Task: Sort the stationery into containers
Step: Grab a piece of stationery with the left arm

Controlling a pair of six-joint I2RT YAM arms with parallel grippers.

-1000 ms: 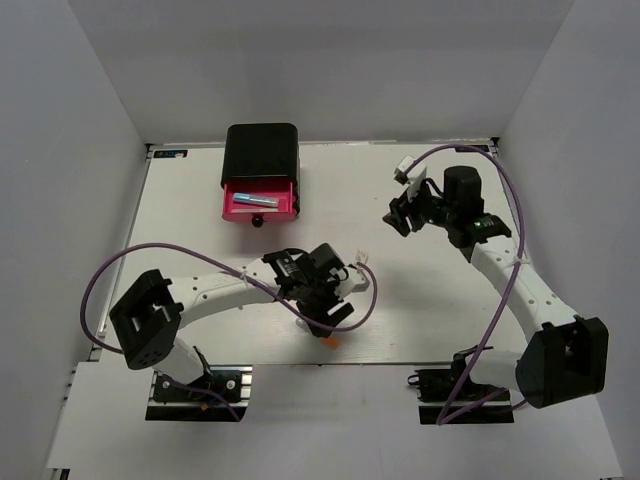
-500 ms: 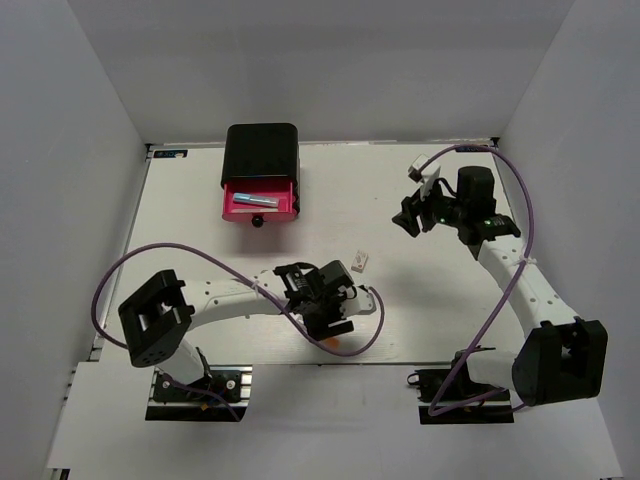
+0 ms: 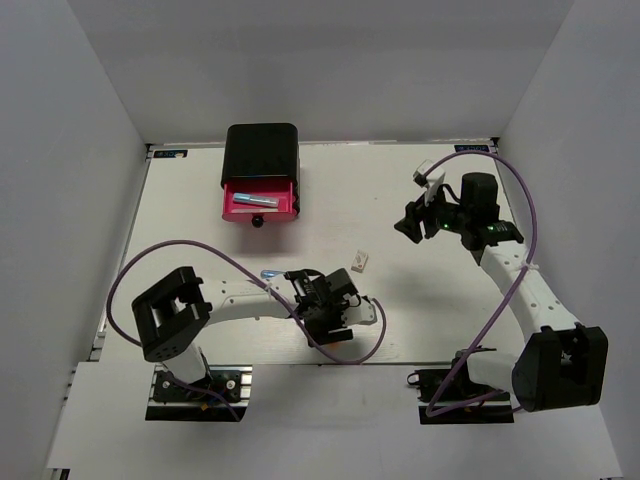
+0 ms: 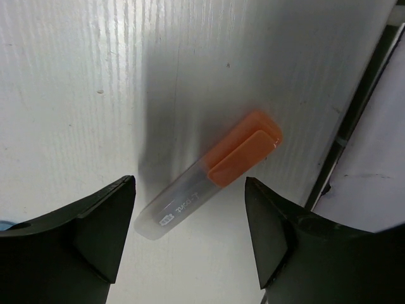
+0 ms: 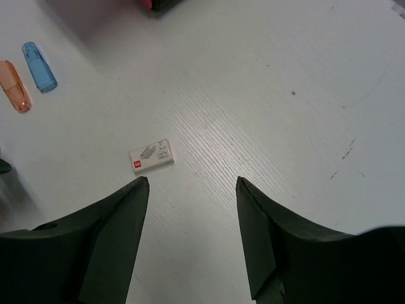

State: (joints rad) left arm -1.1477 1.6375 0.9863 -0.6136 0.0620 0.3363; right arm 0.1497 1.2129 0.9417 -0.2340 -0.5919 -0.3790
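Observation:
A clear pen with an orange cap [image 4: 209, 174] lies flat on the white table, close to its near edge. My left gripper [image 4: 188, 185] hangs open over it, one finger on each side, not touching; from above the left gripper [image 3: 335, 322] hides this pen. A small white block [image 5: 151, 156] [image 3: 360, 261] lies mid-table, ahead of my open, empty right gripper [image 5: 191, 183] [image 3: 412, 225]. A blue pen [image 5: 39, 66] [image 3: 270, 273] and an orange pen [image 5: 14, 85] lie side by side. The black box [image 3: 262, 148] has one pink drawer [image 3: 260, 210] pulled out, a blue pen [image 3: 255, 199] inside.
The table's near edge and a black rail [image 4: 354, 120] run just right of the orange-capped pen. Purple cables [image 3: 150, 260] loop over both arms. Grey walls [image 3: 90, 150] enclose the table on three sides.
My left gripper has sunk lower over the orange-capped pen. The right gripper has shifted slightly to the right.

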